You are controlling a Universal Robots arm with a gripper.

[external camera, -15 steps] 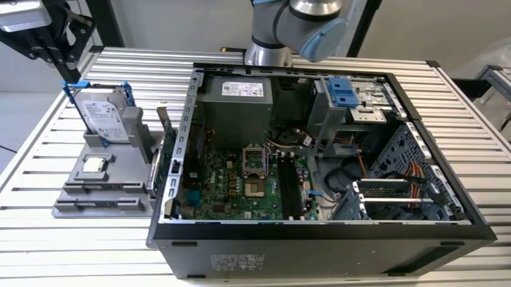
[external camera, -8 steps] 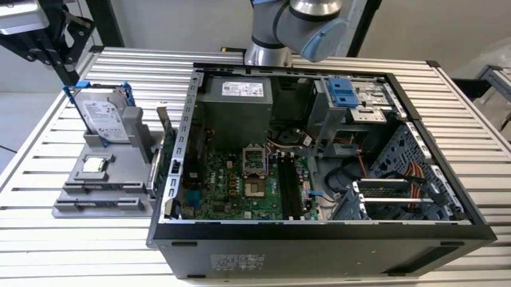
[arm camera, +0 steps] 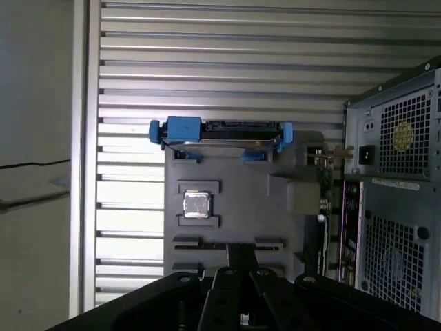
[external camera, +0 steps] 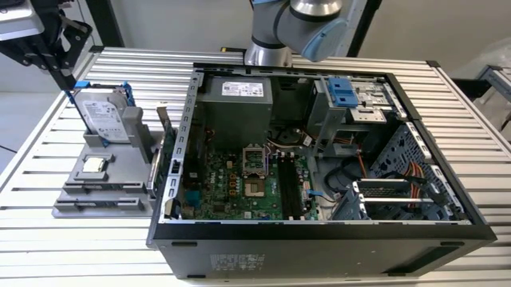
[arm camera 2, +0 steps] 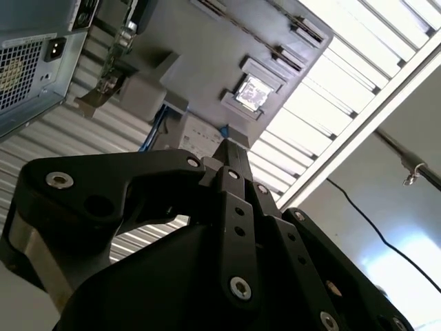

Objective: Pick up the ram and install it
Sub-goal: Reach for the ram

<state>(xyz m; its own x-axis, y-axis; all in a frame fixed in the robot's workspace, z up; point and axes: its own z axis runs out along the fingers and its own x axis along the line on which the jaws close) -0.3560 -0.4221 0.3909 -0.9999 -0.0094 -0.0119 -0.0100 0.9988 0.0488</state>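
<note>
**Closed gripper over the parts holder, ram in its slot**

In the upper left of the exterior view, the gripper hangs with its fingers pressed together and nothing between them. Its tips are just above the blue-framed hard drive, which stands upright at the far end of the gray holder.

The ram shows as a thin dark strip set on edge in a slot of that holder. In the first wrist view the closed fingertips cross in front of its middle. A square processor chip lies between the drive and the ram's slot.

The holder sits in the left of the exterior view on the slatted table. Bare slats run along its left side and in front of it, and the air above the ram's slot is open. On its right side room is tight: an upright card with a metal bracket stands in the narrow gap before the open computer case.

Inside the case, the black memory slots run beside the processor socket. They are open from above, with the power supply behind them and a drive cage to the right.
</note>
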